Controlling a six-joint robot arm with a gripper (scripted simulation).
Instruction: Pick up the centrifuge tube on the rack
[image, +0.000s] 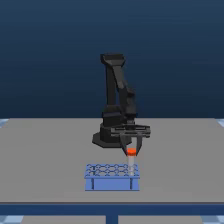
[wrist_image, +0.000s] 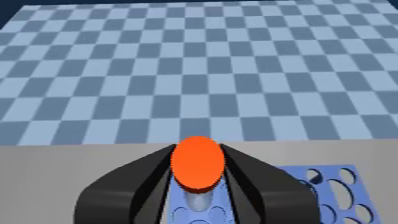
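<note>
The centrifuge tube (image: 131, 152) has an orange-red cap and a pale body that reaches down to the far right end of the blue rack (image: 112, 176) in the exterior view. My gripper (image: 131, 148) hangs just above the rack, its two black fingers closed against the cap from both sides. In the wrist view the orange cap of the tube (wrist_image: 197, 167) fills the gap between the fingers (wrist_image: 147, 175) of the gripper (wrist_image: 197, 150). The pale tube body runs down below the cap. Part of the rack (wrist_image: 342, 187) and its round holes shows beside it.
The rack stands near the front edge of a grey table (image: 45, 160), with the arm's black base (image: 107, 137) just behind it. Beyond the table edge the wrist view shows a blue checkered floor (wrist_image: 195, 65).
</note>
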